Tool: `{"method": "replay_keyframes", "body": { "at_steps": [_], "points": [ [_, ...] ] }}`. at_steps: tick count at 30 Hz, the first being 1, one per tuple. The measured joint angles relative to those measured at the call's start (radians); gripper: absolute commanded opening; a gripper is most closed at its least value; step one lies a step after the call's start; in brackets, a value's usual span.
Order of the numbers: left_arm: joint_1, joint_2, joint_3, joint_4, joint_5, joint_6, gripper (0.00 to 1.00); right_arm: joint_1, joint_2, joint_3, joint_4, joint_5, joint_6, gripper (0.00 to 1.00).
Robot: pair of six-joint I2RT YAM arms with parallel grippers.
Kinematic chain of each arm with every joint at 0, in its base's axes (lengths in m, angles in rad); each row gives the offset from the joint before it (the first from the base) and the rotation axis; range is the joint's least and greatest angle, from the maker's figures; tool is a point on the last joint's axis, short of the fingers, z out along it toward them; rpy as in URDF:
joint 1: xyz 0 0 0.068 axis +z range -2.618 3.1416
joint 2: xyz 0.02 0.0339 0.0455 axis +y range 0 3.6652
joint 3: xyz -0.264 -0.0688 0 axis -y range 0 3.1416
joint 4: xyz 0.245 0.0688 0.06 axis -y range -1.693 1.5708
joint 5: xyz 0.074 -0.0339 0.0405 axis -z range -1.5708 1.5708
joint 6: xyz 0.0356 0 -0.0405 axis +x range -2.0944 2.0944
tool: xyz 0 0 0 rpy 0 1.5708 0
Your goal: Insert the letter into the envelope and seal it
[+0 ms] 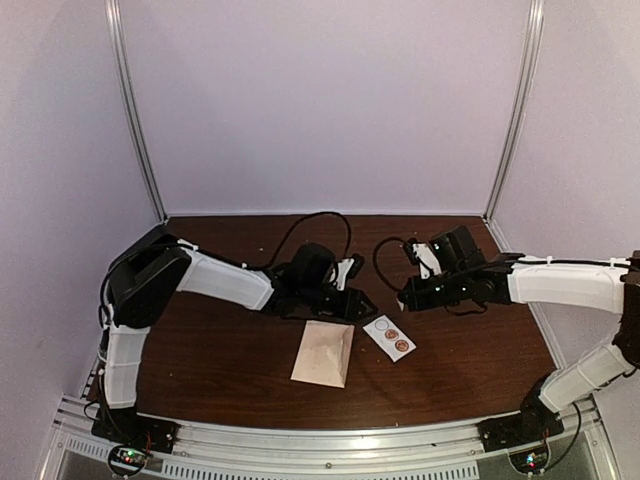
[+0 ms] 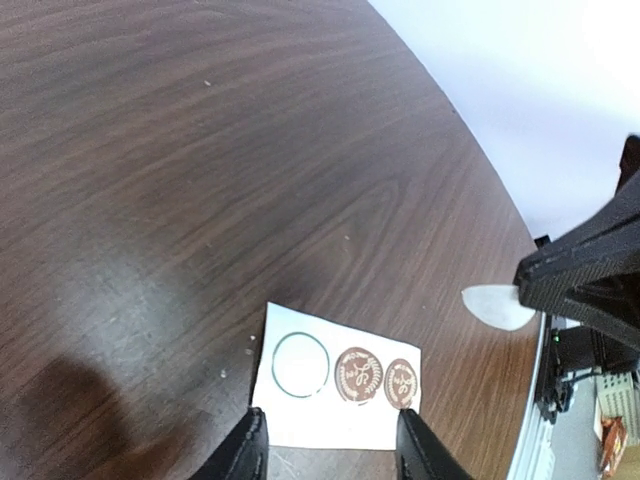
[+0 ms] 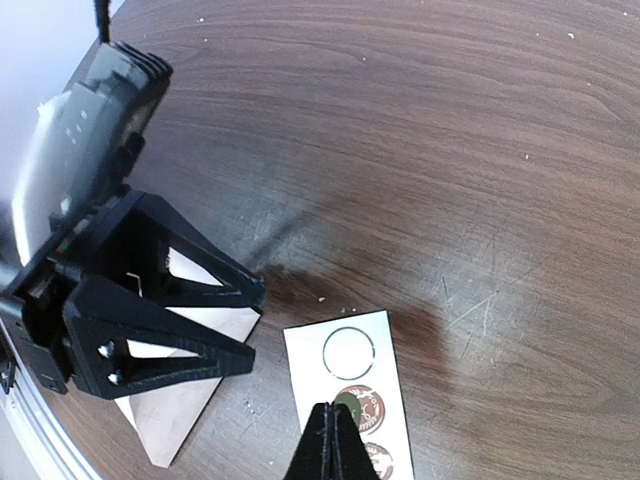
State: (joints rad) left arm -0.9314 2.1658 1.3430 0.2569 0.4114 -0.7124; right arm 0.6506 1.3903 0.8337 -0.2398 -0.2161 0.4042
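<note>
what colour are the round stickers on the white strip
The round stickers are brown with a pale emblem, clearest in the left wrist view.

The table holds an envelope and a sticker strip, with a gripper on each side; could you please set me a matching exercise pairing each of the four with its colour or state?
Column one:
1. envelope
2. sticker strip
3. left gripper
4. right gripper

Column two:
A. shut
B. tan
C. open
D. white

Pairs: 1-B, 2-D, 3-C, 4-A.
</note>
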Motion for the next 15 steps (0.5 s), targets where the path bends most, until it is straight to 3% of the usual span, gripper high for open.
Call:
{"method": "replay_keyframes", "body": {
  "at_steps": [6,10,15],
  "points": [
    [0.0,-0.183,-0.098,-0.063,-0.143,0.05,0.64,0.0,-0.056,-0.016,-0.005,0.009,0.013,0.0],
    [-0.009,-0.334,-0.201,-0.111,-0.22,0.052,0.69,0.0,-0.072,-0.027,-0.007,0.012,0.015,0.0],
    [-0.075,-0.401,-0.259,-0.211,-0.294,0.031,0.68,0.0,-0.074,-0.037,-0.011,0.013,0.019,0.0]
  ]
}}
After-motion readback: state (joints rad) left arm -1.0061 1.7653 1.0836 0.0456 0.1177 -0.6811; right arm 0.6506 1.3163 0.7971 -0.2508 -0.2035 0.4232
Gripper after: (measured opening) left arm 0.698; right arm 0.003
